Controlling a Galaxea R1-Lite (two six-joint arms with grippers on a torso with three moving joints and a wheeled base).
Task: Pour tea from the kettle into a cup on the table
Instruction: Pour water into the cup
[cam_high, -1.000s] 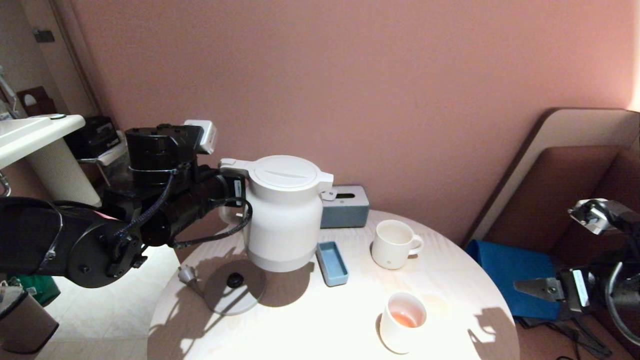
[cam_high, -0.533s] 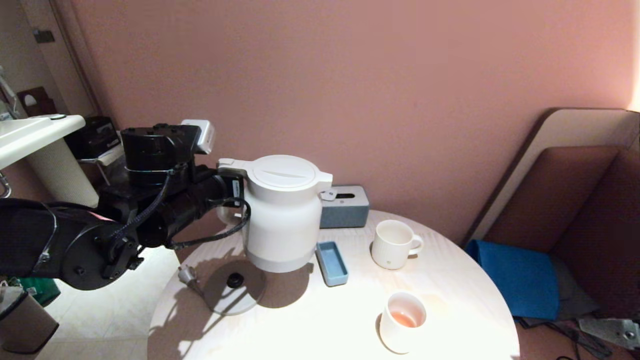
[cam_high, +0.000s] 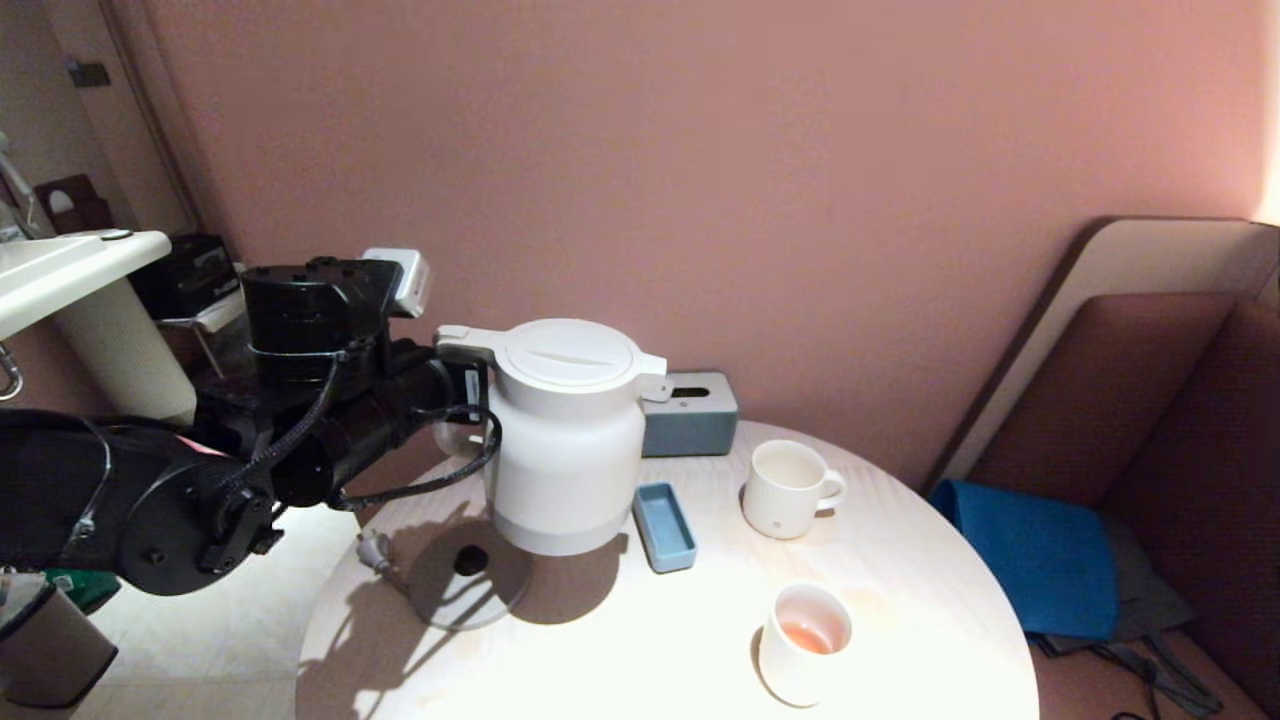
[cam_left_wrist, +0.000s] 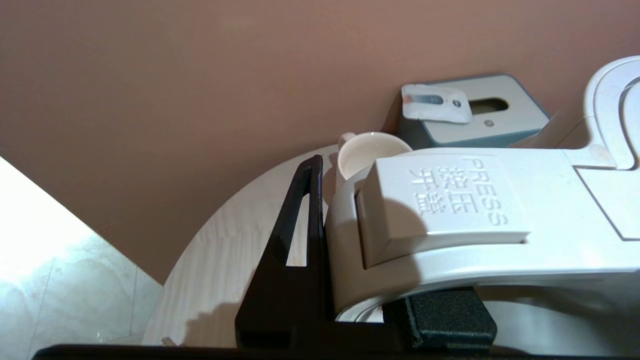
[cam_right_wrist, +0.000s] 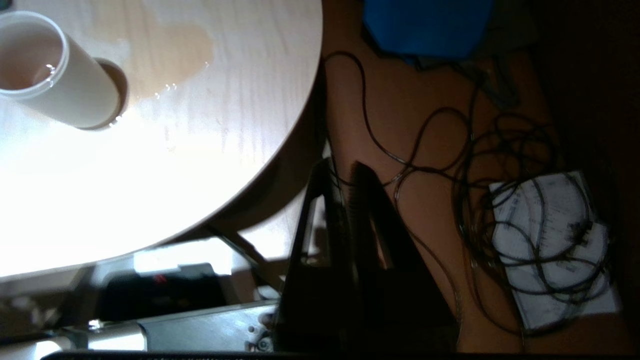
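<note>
The cream-white kettle (cam_high: 568, 445) hangs upright just above the round table (cam_high: 900, 560), behind its grey base disc (cam_high: 468, 578). My left gripper (cam_high: 462, 388) is shut on the kettle's handle; in the left wrist view the black fingers (cam_left_wrist: 306, 220) clamp the handle of the kettle (cam_left_wrist: 450, 200) at my left gripper (cam_left_wrist: 375, 245). To the kettle's right stands the ribbed cup (cam_high: 786, 490), whose rim also shows as the cup (cam_left_wrist: 365, 152). Tea (cam_high: 808, 637) lies in a smooth white cup (cam_high: 803, 645) nearer me. My right gripper (cam_right_wrist: 340, 167) is shut and empty, low beside the table's edge (cam_right_wrist: 280, 150).
A small blue tray (cam_high: 664, 527) lies between kettle and ribbed cup. A grey tissue box (cam_high: 690, 412) sits at the back by the wall. A wet patch (cam_right_wrist: 170, 45) marks the table near the smooth cup (cam_right_wrist: 55, 75). Cables and a paper (cam_right_wrist: 550, 245) lie on the floor.
My right arm has dropped out of the head view and its gripper has shut. The kettle hangs slightly lower in my left gripper; the cups have not moved.
</note>
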